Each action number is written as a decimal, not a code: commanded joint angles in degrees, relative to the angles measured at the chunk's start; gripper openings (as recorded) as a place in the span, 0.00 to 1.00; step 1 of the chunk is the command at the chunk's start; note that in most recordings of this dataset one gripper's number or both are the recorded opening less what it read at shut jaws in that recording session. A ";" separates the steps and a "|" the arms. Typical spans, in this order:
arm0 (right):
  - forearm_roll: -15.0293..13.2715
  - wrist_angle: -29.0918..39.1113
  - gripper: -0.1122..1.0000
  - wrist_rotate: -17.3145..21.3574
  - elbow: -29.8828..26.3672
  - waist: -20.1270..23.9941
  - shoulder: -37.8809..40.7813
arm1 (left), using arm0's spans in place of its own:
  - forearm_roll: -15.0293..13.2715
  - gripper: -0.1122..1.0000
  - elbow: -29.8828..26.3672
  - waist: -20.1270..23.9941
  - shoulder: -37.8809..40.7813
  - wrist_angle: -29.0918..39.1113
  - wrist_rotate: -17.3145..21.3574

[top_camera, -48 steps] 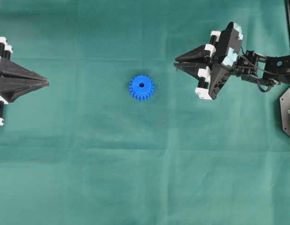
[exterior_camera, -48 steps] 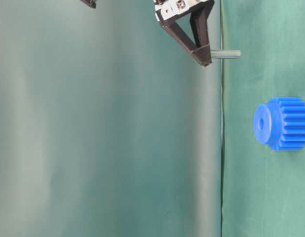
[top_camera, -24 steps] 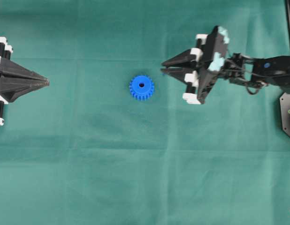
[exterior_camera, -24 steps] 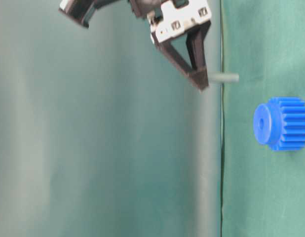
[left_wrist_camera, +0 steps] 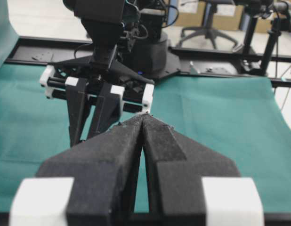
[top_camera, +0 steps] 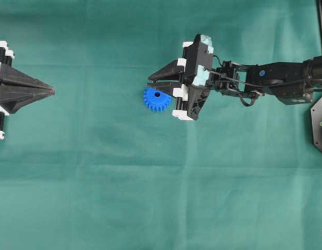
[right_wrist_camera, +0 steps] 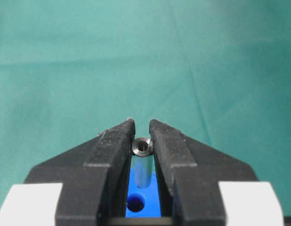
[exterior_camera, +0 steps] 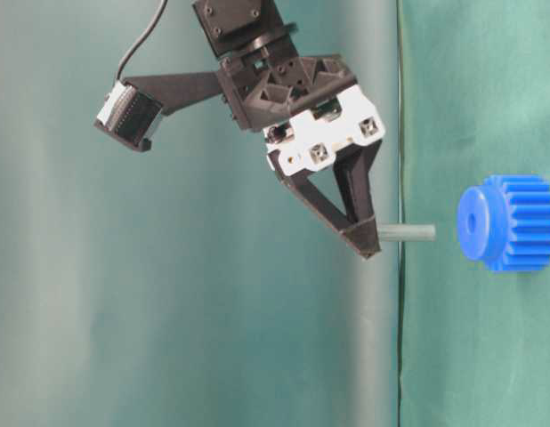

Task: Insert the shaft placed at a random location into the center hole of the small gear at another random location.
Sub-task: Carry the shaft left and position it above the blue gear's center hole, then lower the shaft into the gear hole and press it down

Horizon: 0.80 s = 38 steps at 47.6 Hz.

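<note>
The small gear [top_camera: 155,102], bright blue and toothed, lies on the green cloth, partly under my right gripper [top_camera: 150,82]. That gripper is shut on the shaft [exterior_camera: 407,233], a silvery pin that points down at the cloth. The shaft's lower end hangs a short way above the gear [exterior_camera: 511,222], close to the center hole [exterior_camera: 472,223] and slightly off its line. In the right wrist view the shaft [right_wrist_camera: 142,147] sits between the fingertips, with the blue gear [right_wrist_camera: 148,195] and its hole [right_wrist_camera: 135,204] below. My left gripper [top_camera: 52,91] rests shut and empty at the far left.
Green cloth [top_camera: 161,198] covers the whole table. The right arm [top_camera: 270,78] stretches in from the right edge, beside a black base plate [top_camera: 320,125]. In the left wrist view the left gripper [left_wrist_camera: 144,117] faces the right gripper [left_wrist_camera: 84,136] across the cloth.
My right gripper has carried the shaft leftwards from the right side of the table to just above the gear. The gear and my left gripper have not moved.
</note>
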 commanded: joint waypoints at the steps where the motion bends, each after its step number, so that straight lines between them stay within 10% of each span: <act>1: -0.18 -0.18 0.34 -0.09 -1.14 0.35 -0.70 | -0.18 0.10 -0.53 0.09 0.44 -0.62 0.00; 38: 0.26 -0.53 0.34 0.09 -0.62 0.35 2.90 | -0.18 0.10 -0.53 0.09 0.44 -0.62 0.00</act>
